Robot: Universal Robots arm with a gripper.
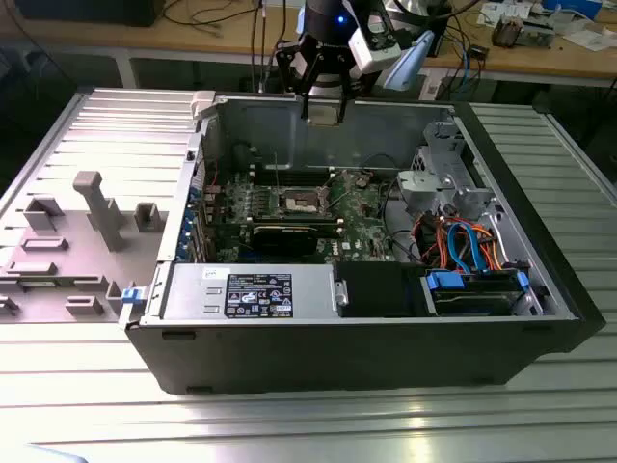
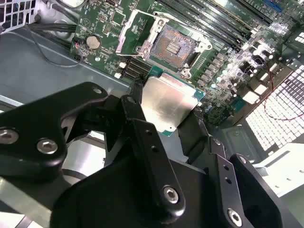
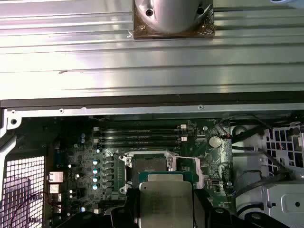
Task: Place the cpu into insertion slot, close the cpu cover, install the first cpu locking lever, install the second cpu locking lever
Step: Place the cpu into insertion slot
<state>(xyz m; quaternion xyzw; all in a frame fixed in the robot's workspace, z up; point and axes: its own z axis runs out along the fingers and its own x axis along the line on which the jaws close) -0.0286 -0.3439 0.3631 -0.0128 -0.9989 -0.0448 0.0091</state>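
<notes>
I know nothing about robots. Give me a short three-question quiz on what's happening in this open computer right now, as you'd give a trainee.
1. True or false: the black gripper is shut on the small square silvery-grey metal chip.
2. The square metal-rimmed socket on the green motherboard is: A) open and empty; B) filled by a chip; C) hidden under a fan.
3. Fill in: the chip is held in the air ___ the motherboard, not seated in the socket.

Key: 1 true; 2 A; 3 above.
</notes>
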